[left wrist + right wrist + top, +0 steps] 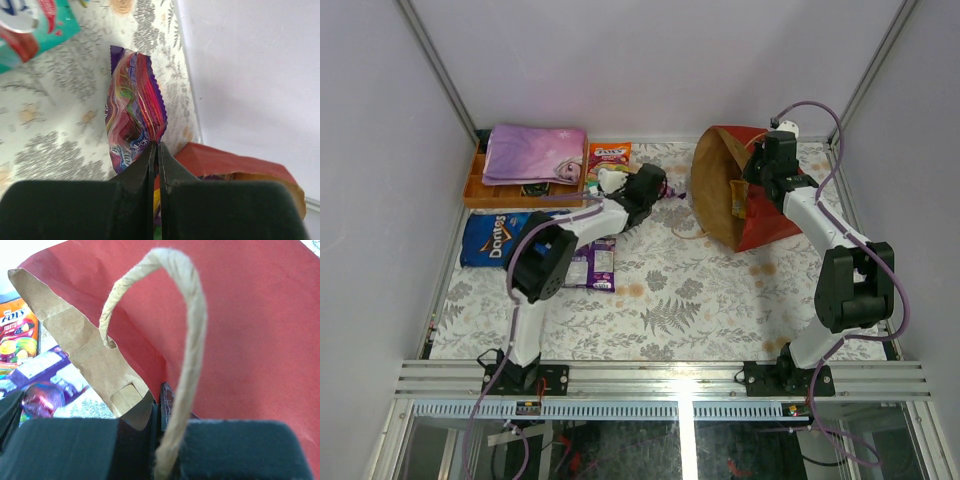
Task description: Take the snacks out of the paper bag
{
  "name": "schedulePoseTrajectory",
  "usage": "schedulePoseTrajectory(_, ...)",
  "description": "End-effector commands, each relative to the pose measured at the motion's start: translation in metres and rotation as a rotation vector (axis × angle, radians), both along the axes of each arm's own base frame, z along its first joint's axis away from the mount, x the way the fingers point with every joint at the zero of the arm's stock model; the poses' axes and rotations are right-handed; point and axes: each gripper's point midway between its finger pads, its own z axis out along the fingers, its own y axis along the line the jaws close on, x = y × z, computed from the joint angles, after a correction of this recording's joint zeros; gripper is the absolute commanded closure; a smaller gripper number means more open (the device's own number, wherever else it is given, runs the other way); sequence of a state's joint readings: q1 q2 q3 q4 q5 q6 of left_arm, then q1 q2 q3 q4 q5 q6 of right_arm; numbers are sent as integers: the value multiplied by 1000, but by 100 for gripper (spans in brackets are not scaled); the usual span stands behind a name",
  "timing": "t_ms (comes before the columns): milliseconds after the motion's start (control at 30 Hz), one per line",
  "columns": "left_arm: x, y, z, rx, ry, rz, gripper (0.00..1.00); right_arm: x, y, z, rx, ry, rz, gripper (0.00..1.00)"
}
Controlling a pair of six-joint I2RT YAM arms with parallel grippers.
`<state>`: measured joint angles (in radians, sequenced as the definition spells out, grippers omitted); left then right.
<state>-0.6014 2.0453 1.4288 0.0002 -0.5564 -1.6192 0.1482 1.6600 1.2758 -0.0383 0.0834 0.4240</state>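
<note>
The red paper bag (760, 222) lies on its side at the back right, its brown mouth facing left. My right gripper (159, 395) is shut on the bag's upper rim (122, 390), beside a string handle (190, 355). Just left of the bag's mouth, my left gripper (156, 147) is shut on the end of a crinkled purple snack packet (132, 115), which hangs over the patterned table. Other snacks lie on the table: a blue Doritos bag (495, 238), a purple packet (592, 265) and an orange packet (608, 155).
An orange tray (475, 188) holding a folded purple-pink cloth (533, 152) stands at the back left. White walls close in the left, back and right sides. A teal and red packet (30, 25) lies near the left gripper.
</note>
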Motion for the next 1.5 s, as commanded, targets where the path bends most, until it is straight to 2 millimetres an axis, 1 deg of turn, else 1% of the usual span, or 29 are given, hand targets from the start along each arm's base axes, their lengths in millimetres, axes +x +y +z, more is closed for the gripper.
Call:
schedulePoseTrajectory(0, 31, 9, 3, -36, -29, 185, 100, 8, 11, 21, 56, -75, 33, 100)
schedulePoseTrajectory(67, 41, 9, 0, -44, -32, 236, 100, 8, 12, 21, 58, -72, 40, 100)
schedulePoseTrajectory(133, 50, 14, -2, -44, -32, 293, 100, 7, 12, 22, 55, -75, 44, 100)
schedulePoseTrajectory(367, 71, 46, 2, -86, -57, 459, 100, 4, 14, 26, 60, -84, 62, 100)
schedulePoseTrajectory(467, 78, 54, 1, -117, -62, 514, 100, 2, 18, 27, 74, -83, 78, 100)
schedulePoseTrajectory(500, 79, 55, -1, -129, -57, 527, 100, 1, 19, 27, 78, -83, 82, 100)
schedulePoseTrajectory(533, 81, 56, -8, -133, -47, 536, 100, 0, 19, 28, 79, -82, 85, 100)
schedulePoseTrajectory(600, 87, 52, -10, -152, -53, 540, 100, -1, 20, 29, 81, -84, 91, 100)
schedulePoseTrajectory(767, 102, 45, -8, -183, -85, 552, 100, -1, 22, 33, 80, -89, 104, 100)
schedulePoseTrajectory(867, 113, 42, 0, -211, -105, 549, 100, -2, 24, 32, 86, -86, 114, 100)
schedulePoseTrajectory(900, 118, 39, 3, -217, -111, 531, 97, -2, 24, 32, 86, -86, 117, 100)
schedulePoseTrajectory(933, 122, 36, 7, -217, -117, 507, 81, -2, 25, 31, 89, -87, 118, 100)
schedulePoseTrajectory(967, 124, 33, 10, -211, -122, 488, 57, -2, 25, 31, 90, -87, 120, 100)
schedulePoseTrajectory(1000, 125, 31, 14, -203, -122, 475, 29, -1, 26, 31, 94, -87, 123, 100)
schedulePoseTrajectory(1033, 124, 29, 15, -201, -110, 465, 4, -1, 27, 30, 98, -84, 128, 100)
schedulePoseTrajectory(1067, 122, 29, 16, -205, -97, 464, 0, -1, 28, 29, 102, -82, 129, 100)
schedulePoseTrajectory(1100, 119, 28, 19, -203, -88, 459, 0, -1, 29, 30, 105, -81, 133, 100)
schedulePoseTrajectory(1133, 116, 27, 17, -194, -77, 451, 0, -1, 29, 29, 107, -81, 134, 100)
schedulePoseTrajectory(1233, 101, 22, 31, -159, -70, 417, 0, 0, 30, 29, 118, -83, 134, 100)
schedulePoseTrajectory(1300, 85, 11, 49, -97, -89, 368, 0, 1, 32, 27, 128, -77, 137, 100)
schedulePoseTrajectory(1367, 65, -7, 72, -6, -134, 278, 0, 1, 34, 26, 135, -74, 144, 100)
schedulePoseTrajectory(1433, 38, -28, 91, 86, -172, 179, 0, 2, 34, 26, 137, -73, 146, 100)
schedulePoseTrajectory(1467, 25, -35, 100, 136, -195, 131, 0, 2, 35, 25, 137, -70, 147, 100)
